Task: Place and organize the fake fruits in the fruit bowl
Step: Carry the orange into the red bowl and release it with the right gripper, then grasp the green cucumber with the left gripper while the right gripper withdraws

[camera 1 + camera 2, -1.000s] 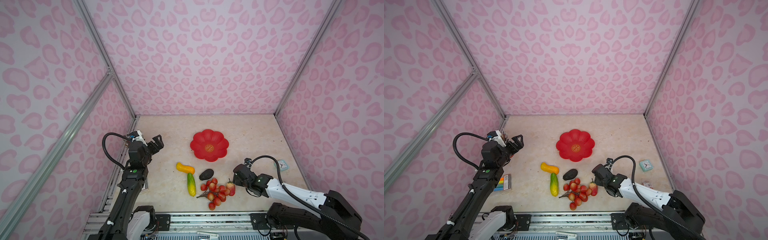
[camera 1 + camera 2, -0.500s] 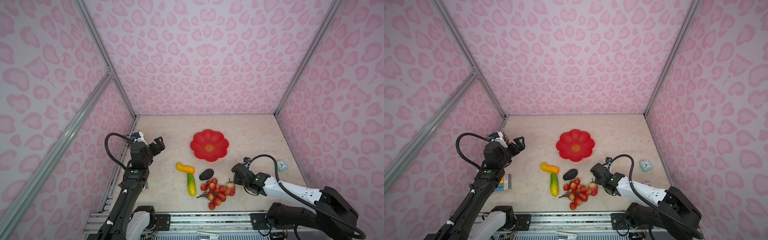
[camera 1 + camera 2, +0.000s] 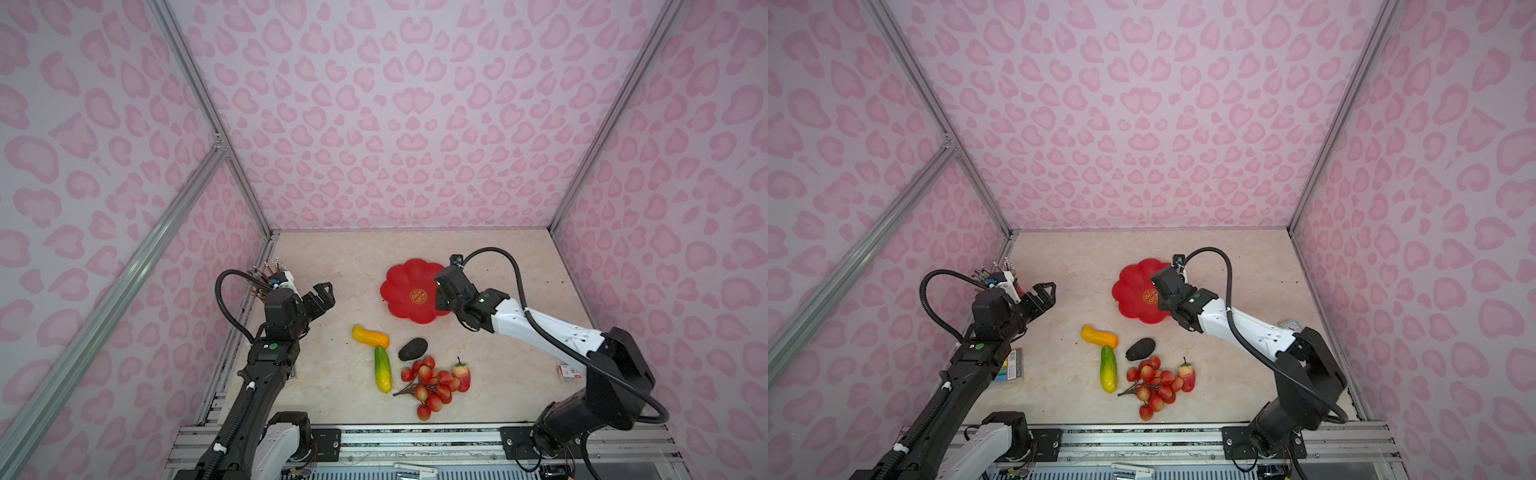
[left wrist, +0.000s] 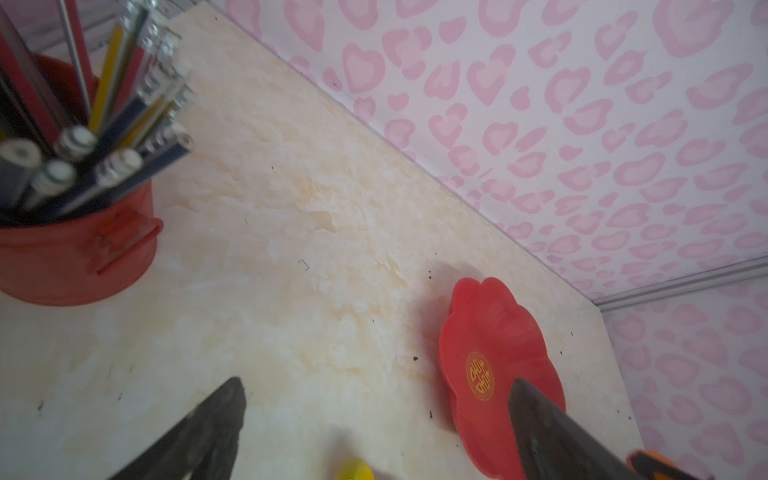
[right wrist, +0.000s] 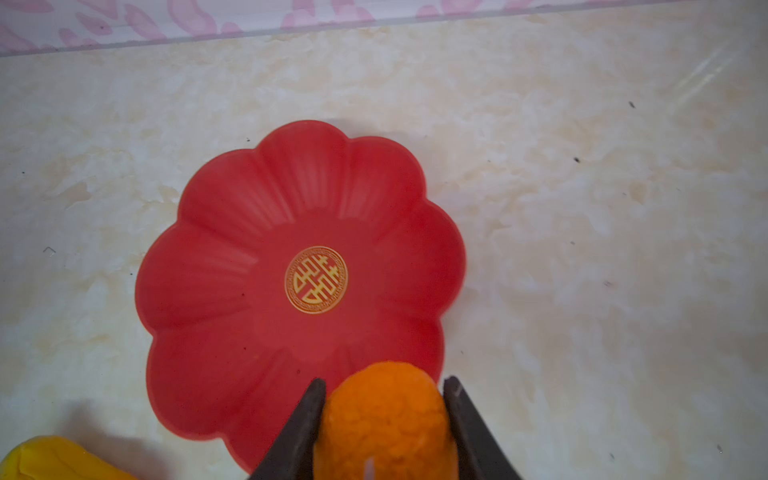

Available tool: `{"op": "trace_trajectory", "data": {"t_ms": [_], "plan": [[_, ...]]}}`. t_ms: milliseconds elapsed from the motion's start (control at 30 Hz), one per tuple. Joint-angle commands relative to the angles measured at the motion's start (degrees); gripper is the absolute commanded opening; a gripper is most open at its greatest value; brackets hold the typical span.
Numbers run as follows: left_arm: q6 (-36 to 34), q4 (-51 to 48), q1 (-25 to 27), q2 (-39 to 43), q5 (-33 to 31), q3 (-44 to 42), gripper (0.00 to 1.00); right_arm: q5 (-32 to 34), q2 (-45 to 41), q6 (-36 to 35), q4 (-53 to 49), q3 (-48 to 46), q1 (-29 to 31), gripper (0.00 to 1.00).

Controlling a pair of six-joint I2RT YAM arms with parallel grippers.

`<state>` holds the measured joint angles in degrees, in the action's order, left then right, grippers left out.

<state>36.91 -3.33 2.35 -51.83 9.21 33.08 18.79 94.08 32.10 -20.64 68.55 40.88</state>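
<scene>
Tabletop of pale marbled beige (image 3: 332, 257) carried everything inside the pink patterned walls. Toward its back sat the fruit bowl (image 3: 401, 282), a shallow glossy red dish with a scalloped petal rim and a gold round emblem. The right wrist view showed its hollow bare, so by my reading no fruit had been set down in it yet.

The black left gripper (image 3: 324, 293) hung over the left part of the table, well apart from every fruit, jaws spread wide and empty. The right gripper (image 5: 384, 380) was poised over the bowl's near rim, jaws drawn in on one piece.

Five pieces lay grouped on the table in front of the bowl:
- The red berry cluster (image 3: 430, 384) on dark stems.
- The green-yellow oblong (image 3: 382, 370), just left of the cluster.
- The yellow-orange curved gourd (image 3: 370, 336), touching or nearly touching the oblong's far end.
- The dark avocado (image 3: 412, 348), just behind the berries.
- The red strawberry (image 3: 462, 375), against the cluster's right side.

Smallest was the small orange (image 5: 384, 415), pinched between the right jaws above the rim and not released. So one delivery looked close to done, with five pickups and the arranging left
</scene>
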Motion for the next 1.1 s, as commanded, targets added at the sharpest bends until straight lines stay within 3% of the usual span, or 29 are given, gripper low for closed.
{"op": "trace_trajectory", "data": {"t_ms": [0, 267, 567, 800, 1067], "plan": [[2.09, -1.71, 0.7, 1.38, 5.42, -1.58, 0.97, -5.89, 8.33, -6.6, -1.98, 7.04, -1.22, 0.38], [0.89, -8.53, 4.4, 5.7, 7.67, -4.2, 0.95, -10.33, 26.13, -9.76, -3.09, 20.8, -3.85, 0.38], [5.14, -10.45, 14.64, 10.46, 3.55, -8.37, 0.94, -11.31, 33.66, -8.94, -3.53, 25.12, -5.2, 0.43], [5.81, -11.6, 22.98, 7.41, 0.1, -7.8, 0.93, -11.64, 29.86, -7.64, -2.32, 24.3, -5.63, 0.67], [4.93, -13.48, 33.11, 0.46, -5.11, -5.12, 0.85, -9.7, 13.4, -6.86, 5.72, 12.93, -6.63, 0.9]]}}
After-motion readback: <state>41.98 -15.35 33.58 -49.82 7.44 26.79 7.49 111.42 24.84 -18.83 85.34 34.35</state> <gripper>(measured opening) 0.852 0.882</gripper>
